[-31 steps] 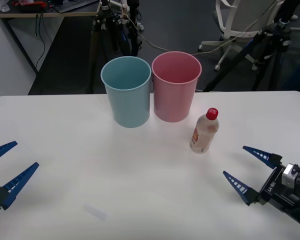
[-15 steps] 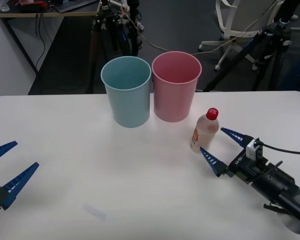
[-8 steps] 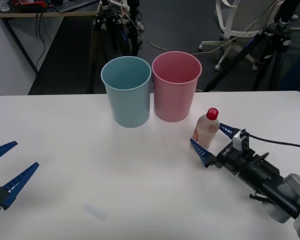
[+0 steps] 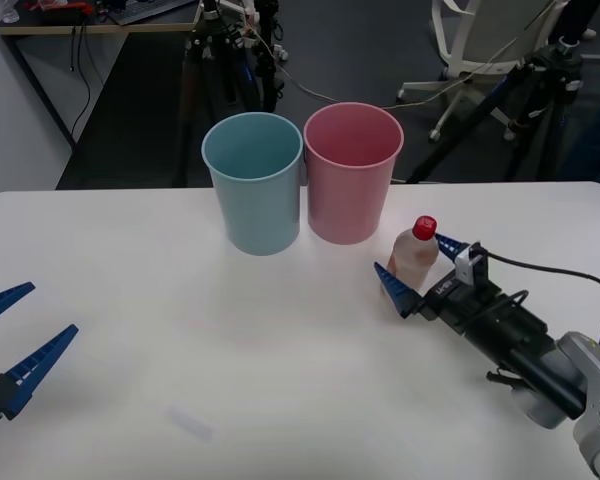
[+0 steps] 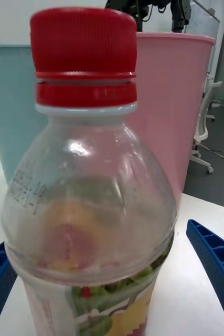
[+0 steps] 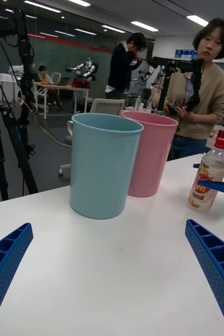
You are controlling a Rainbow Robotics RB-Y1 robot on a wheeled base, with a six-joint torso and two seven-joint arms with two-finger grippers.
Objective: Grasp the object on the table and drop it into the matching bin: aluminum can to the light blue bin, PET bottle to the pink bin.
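Nearest the robot, the left gripper [image 4: 10, 345] is parked low over the near left part of the table [image 4: 180, 330], its blue fingers spread with nothing between them. Farther out on the right, the right gripper [image 4: 412, 268] is spread around the PET bottle [image 4: 410, 262], one finger on each side of the body; in the right wrist view a gap is seen between the bottle [image 5: 91, 210] and the finger [image 5: 216, 262] beside it, so the bottle is judged bracketed but not yet pinched. The bottle stands upright on the table, just beside the pink bin [image 4: 351, 185] on its right and nearer side.

For a sound grasp, the fingers are best closed evenly on the labelled body, well below the red cap [image 4: 424, 228], so that the light, smooth bottle is neither tipped nor squeezed out. Once held, it is to be lifted clear above the rolled rim before being carried over the pink bin; a low path would risk a knock against the bin wall.

Farthest, the light blue bin [image 4: 254, 185] is set close beside the pink one.

Count: one bottle, two bins (one pink, one light blue), two grippers.
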